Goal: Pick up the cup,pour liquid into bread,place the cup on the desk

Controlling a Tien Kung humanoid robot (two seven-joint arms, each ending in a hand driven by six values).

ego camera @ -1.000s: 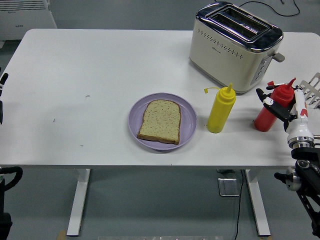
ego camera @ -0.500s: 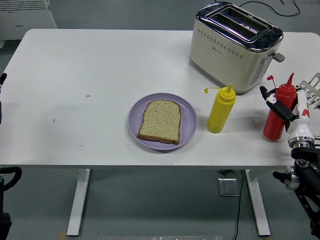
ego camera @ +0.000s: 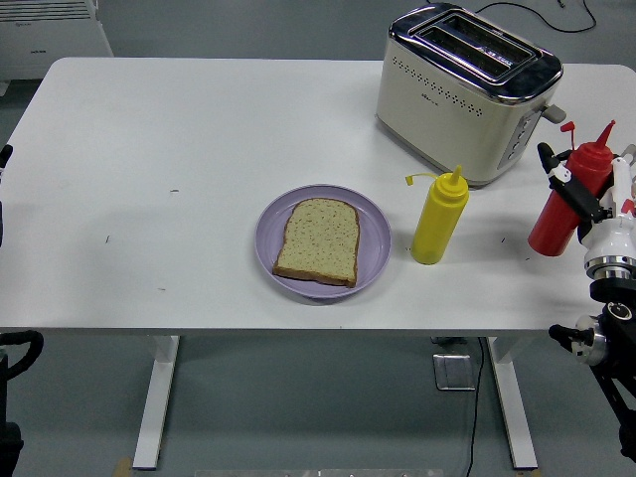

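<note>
my right hand (ego camera: 586, 204) grips the tilted red sauce bottle (ego camera: 568, 204), fingers wrapped around it; yellow bottle (ego camera: 438, 219) to its left

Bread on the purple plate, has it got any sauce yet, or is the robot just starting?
Just starting. Done: the right hand has grabbed the red squeeze bottle and holds it tilted at the table's right side, near the toaster. In hand: carrying it. Left: the bread on the purple plate looks bare, so pouring comes next, then setting the bottle down. The yellow bottle stands untouched.
</note>
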